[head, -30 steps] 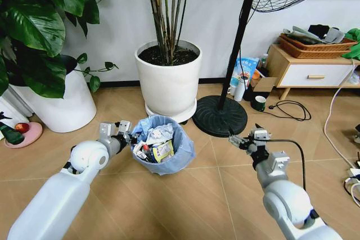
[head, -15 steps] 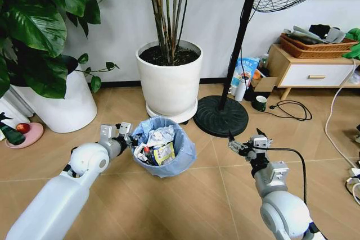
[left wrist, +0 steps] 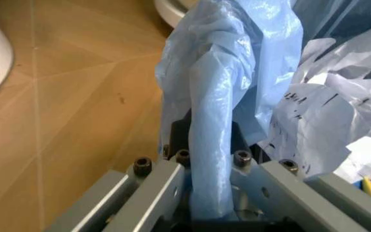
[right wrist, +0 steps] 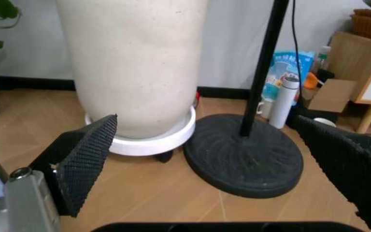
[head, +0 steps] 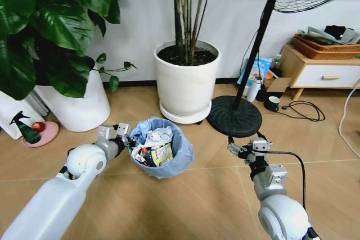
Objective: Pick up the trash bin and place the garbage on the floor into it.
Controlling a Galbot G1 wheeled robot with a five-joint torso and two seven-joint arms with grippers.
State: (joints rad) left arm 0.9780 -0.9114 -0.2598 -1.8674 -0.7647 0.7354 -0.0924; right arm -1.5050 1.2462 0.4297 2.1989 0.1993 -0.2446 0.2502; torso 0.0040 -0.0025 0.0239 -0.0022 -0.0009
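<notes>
The trash bin (head: 163, 150), small and lined with a crinkled light-blue bag, is near the middle of the floor (head: 185, 206) in the head view. My left gripper (head: 125, 135) is shut on its left rim. In the left wrist view the fingers (left wrist: 166, 179) pinch a fold of the bag (left wrist: 224, 72). The garbage (head: 154, 144) fills the bin: crumpled white paper (left wrist: 321, 121), a yellowish wrapper and a red piece. My right gripper (head: 244, 149) hovers to the bin's right. It is open, its black pads (right wrist: 85, 159) far apart with nothing between them.
A big white planter (head: 187, 80) and a black fan base (head: 233, 116) stand just behind the bin. A second white planter (head: 76, 105) and a green spray bottle (head: 25, 127) are at the left. A wooden cabinet (head: 320, 71), a mug (head: 273, 103) and cables (head: 306, 111) lie at the right.
The whole view has shifted right, so the camera has turned left. The bin stays in my left gripper at the same spot before me. My right gripper has drawn slightly closer in.
</notes>
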